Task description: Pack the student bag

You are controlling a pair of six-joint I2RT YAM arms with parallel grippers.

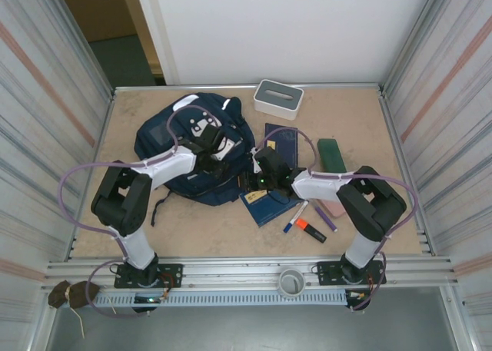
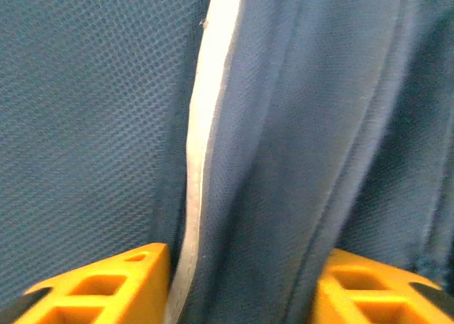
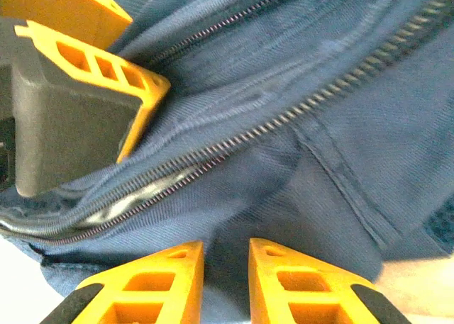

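Left of centre on the table (image 1: 361, 120), toward the far side, lies the student bag (image 1: 154, 147), flat on its back.

The left gripper (image 1: 209, 142) is down on the bag's top. Its fingers (image 2: 120, 281) stand apart astride a fold of navy cloth edged with a pale strip (image 2: 202, 140). Whether they pinch the fold cannot be told.

The right gripper (image 1: 265, 174) is at the bag's right edge. Its fingers (image 3: 163, 274) show only a narrow gap with bag cloth at it, and a grip cannot be confirmed. Just beyond them runs the zip (image 3: 284, 125). At its left end the teeth look parted, with light lining showing.

Right of the bag, unpacked:
- one notebook (image 1: 283, 140) far of the right gripper, another (image 1: 265, 206) near of it
- a blue pen (image 1: 294, 216), an orange marker (image 1: 311, 230) and a purple pen (image 1: 324, 219)
- a green case (image 1: 332, 153) and a pink item (image 1: 333, 209)

A white box (image 1: 278, 97) sits at the far edge.

Assessment: the task is at the opening stage. Nothing is seen inside the bag, and everything remains to be loaded.
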